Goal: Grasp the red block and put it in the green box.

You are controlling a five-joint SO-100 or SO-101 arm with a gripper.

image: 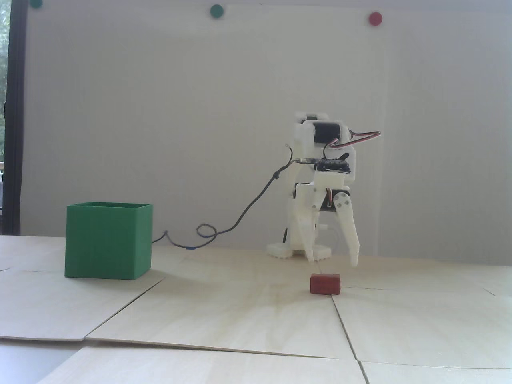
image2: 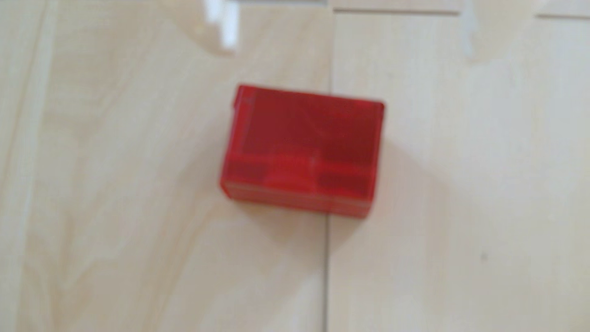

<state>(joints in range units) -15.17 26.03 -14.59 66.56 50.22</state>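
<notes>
The red block (image: 325, 284) lies on the light wooden table, across a panel seam, right of centre in the fixed view. It fills the middle of the blurred wrist view (image2: 303, 147). My white gripper (image: 333, 261) hangs open just above and slightly behind the block, its two fingers spread and pointing down, holding nothing. In the wrist view two white fingertips (image2: 228, 25) show at the top edge, far apart. The green box (image: 108, 240), open at the top, stands at the left on the table, well away from the block.
A dark cable (image: 240, 216) loops from the arm across the table toward the green box. The table is made of plywood panels with seams (image: 344, 320). A white wall with coloured magnets stands behind.
</notes>
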